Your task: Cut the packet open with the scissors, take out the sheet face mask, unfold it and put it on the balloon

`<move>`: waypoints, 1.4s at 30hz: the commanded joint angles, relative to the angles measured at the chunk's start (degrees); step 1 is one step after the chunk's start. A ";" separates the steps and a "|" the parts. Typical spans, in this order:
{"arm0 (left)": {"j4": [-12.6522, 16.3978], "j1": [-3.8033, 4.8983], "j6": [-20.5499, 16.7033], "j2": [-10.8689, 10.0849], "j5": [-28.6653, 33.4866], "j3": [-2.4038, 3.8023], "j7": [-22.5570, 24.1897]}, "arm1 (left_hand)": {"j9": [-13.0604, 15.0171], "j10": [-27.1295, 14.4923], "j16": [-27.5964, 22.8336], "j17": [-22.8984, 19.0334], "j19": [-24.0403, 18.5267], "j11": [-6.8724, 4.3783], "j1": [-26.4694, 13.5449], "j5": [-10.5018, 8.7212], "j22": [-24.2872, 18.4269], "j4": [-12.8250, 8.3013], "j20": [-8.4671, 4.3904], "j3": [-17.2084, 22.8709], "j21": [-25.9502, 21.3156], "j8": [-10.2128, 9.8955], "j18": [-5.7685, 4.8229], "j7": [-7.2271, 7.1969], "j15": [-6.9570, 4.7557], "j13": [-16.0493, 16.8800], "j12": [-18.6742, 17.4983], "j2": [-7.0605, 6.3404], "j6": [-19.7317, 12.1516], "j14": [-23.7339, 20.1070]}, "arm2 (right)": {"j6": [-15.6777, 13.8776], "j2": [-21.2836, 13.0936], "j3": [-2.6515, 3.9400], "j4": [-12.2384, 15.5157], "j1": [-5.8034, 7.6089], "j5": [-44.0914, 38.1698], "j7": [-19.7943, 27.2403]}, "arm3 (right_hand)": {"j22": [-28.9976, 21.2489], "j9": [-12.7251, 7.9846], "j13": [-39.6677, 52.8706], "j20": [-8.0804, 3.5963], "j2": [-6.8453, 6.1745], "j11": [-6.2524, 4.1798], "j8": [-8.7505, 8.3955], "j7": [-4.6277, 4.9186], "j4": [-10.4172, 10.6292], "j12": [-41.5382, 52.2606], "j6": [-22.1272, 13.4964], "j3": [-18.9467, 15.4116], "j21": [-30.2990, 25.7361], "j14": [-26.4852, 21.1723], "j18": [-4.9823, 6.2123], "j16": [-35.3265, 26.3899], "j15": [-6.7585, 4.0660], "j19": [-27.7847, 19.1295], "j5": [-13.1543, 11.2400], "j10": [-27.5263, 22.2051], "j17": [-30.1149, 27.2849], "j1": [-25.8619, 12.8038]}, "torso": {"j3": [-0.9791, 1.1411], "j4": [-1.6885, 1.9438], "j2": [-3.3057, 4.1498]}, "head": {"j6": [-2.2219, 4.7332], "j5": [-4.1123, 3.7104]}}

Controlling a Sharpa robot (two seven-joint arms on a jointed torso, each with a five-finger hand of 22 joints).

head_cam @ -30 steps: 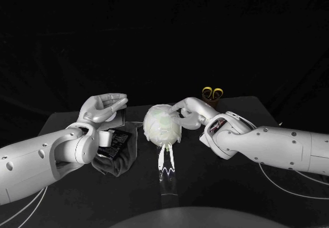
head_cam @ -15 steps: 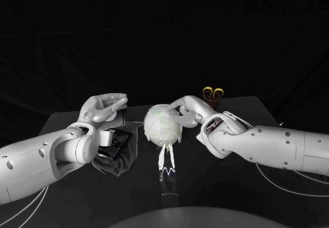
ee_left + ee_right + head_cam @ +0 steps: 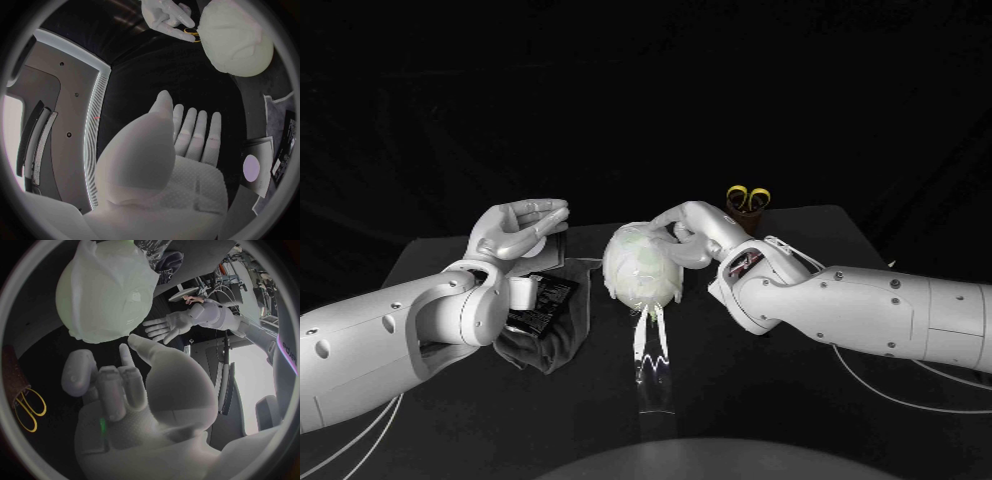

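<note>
Centre of the black table [image 3: 776,400]: the balloon [image 3: 643,262], draped in the pale sheet face mask [image 3: 635,280], sits between my two hands. My right hand [image 3: 689,226] rests its fingertips on the balloon's upper side, though I cannot tell whether they pinch the mask. My left hand [image 3: 516,226] is raised beside it, fingers apart, holding nothing, and the yellow-handled scissors [image 3: 749,196] stand upright behind the right hand.

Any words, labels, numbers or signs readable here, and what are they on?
No text is legible.
Packet: a pale round mark and fine print, too blurred to read.
Right arm: a small reddish panel near the wrist, too small to read.
</note>
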 commanded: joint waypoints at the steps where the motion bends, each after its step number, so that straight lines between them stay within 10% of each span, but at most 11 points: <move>1: 0.10 0.06 0.60 0.20 0.33 0.06 0.81 | -0.05 0.46 -0.26 -0.07 0.28 0.01 0.35 -0.05 0.00 -0.02 -0.05 0.29 0.19 0.38 0.98 0.94 0.01 -0.10 -0.24 0.22 0.39 -0.23 | 2.77 0.36 0.04 -0.59 0.02 -0.87 -1.10 | 0.13 -0.07 15.03 0.24 -0.32 0.34 -0.22 0.00 0.33 0.25 0.43 -0.39 0.38 5.98 -0.76 0.30 0.40 0.24 -0.57 6.07 15.05 -0.47 | -0.03 0.00 -0.02 | -0.06 -0.02; 21: 0.22 0.06 0.54 0.25 0.34 0.06 0.30 | -0.18 0.57 -0.51 -0.16 0.31 0.01 0.91 -0.05 -0.10 -0.18 -0.05 0.69 0.11 0.34 0.95 0.97 0.02 -0.11 -0.40 0.57 0.43 -0.43 | 3.92 0.57 0.04 -0.06 -0.04 -0.98 -1.09 | 0.62 0.32 15.03 -0.05 0.42 -0.38 1.01 -0.94 0.79 0.25 2.92 -0.57 0.75 5.98 -0.77 0.30 -0.07 0.34 -0.63 6.07 15.05 0.03 | 0.00 -0.04 -0.04 | -0.19 0.06; 31: 0.20 0.05 0.51 0.22 0.35 0.06 0.27 | -0.20 0.59 -0.55 -0.18 0.31 0.01 0.98 -0.05 -0.11 -0.20 -0.05 0.75 0.10 0.34 0.94 0.97 0.03 -0.11 -0.42 0.61 0.44 -0.47 | 3.46 -0.11 0.03 1.19 -0.11 -2.85 -0.56 | 1.61 3.61 15.03 -1.96 2.27 -3.21 6.29 -4.16 -1.47 0.25 10.23 -0.09 1.59 5.98 -0.93 0.30 -2.48 0.87 -2.77 6.07 15.05 3.67 | 0.01 -0.07 -0.01 | -0.35 0.09; 42: 0.19 0.05 0.52 0.19 0.35 0.05 0.19 | -0.23 0.61 -0.60 -0.20 0.31 0.01 1.06 -0.05 -0.13 -0.22 -0.05 0.81 0.08 0.33 0.94 0.98 0.03 -0.11 -0.44 0.66 0.45 -0.52 | 5.92 -1.41 0.02 2.84 -0.21 -5.78 -0.76 | 2.44 6.09 15.03 -2.92 2.39 -3.67 8.88 -4.58 -3.58 0.25 10.84 1.30 2.31 5.98 -1.17 0.30 -2.95 1.30 -5.34 6.07 15.05 4.69 | -0.02 -0.03 -0.03 | -0.51 0.06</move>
